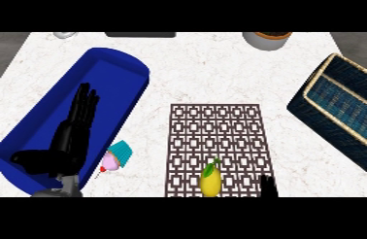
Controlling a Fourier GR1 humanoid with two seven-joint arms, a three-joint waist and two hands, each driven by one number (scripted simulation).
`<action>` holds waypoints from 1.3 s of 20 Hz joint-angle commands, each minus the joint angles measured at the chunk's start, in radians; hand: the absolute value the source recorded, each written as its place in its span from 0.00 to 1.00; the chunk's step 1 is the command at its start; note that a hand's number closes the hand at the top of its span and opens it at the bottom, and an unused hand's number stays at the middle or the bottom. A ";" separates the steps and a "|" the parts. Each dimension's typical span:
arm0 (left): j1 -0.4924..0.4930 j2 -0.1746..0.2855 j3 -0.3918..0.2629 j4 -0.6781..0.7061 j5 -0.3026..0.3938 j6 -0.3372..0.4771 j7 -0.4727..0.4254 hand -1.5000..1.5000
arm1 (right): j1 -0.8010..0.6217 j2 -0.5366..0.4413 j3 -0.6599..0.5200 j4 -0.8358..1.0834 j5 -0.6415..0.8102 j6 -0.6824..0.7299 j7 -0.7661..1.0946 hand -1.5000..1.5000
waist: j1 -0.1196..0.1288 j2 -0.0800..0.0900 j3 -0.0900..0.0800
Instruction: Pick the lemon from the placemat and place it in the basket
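Observation:
A yellow lemon with a green leaf lies on the near end of the brown patterned placemat. At the right edge of the counter stands the dark blue woven basket with a tan rim. Only the fingertips of my right hand show at the lower edge, just right of the lemon and apart from it. My left hand is open, fingers straight and pointing away, resting over the large blue tub at the left.
A large blue tub fills the left side. A small cupcake with a teal wrapper lies between the tub and the placemat. A grey pot, a dark slab and a white object stand along the far edge.

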 commanded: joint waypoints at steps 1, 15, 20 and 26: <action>0.048 0.004 -0.002 -0.005 0.012 -0.028 -0.019 0.50 | -0.090 0.087 -0.016 0.098 -0.023 -0.073 0.164 0.00 | -0.001 -0.003 0.000; -0.005 0.006 0.040 -0.021 0.000 -0.012 0.027 0.50 | -0.297 0.090 -0.010 0.285 -0.102 -0.177 0.226 0.00 | -0.004 -0.004 0.000; 0.002 0.023 0.062 -0.008 0.036 -0.067 0.001 0.50 | -0.378 0.091 -0.117 0.358 -0.217 -0.160 0.183 0.00 | -0.001 -0.003 0.001; -0.018 -0.038 0.001 -0.022 -0.049 0.007 0.055 0.50 | -0.400 0.091 -0.017 0.413 -0.215 -0.177 0.210 1.00 | -0.005 -0.004 0.000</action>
